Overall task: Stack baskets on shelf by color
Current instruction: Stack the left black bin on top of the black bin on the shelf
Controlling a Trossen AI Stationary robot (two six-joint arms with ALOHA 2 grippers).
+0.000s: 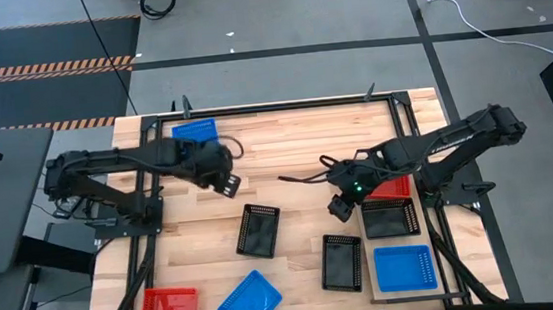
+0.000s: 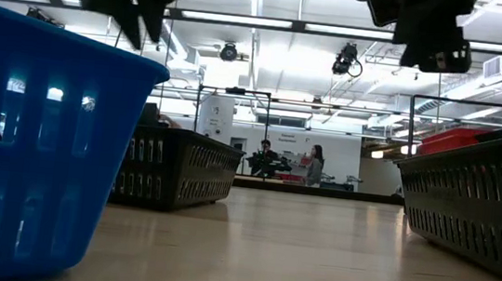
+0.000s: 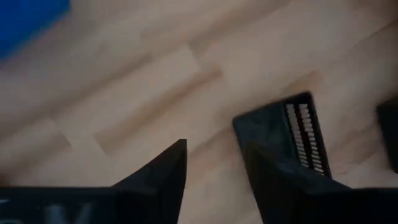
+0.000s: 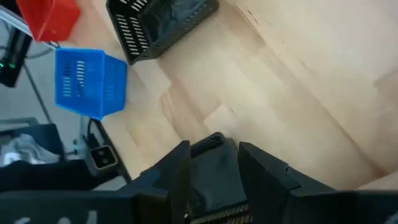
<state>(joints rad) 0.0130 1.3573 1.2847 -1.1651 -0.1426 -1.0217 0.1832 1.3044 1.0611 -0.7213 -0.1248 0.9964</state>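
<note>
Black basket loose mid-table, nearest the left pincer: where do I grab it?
Take the black basket by one long rim wall, coming straight down with the left pincer. It sits upright, open side up, nothing touching it, so one finger can go inside and one outside.

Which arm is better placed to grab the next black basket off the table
Right. The right end effector hovers part open high over the table, just short of the nearer black basket, beside the shelf. The left end effector is farther off.
</note>
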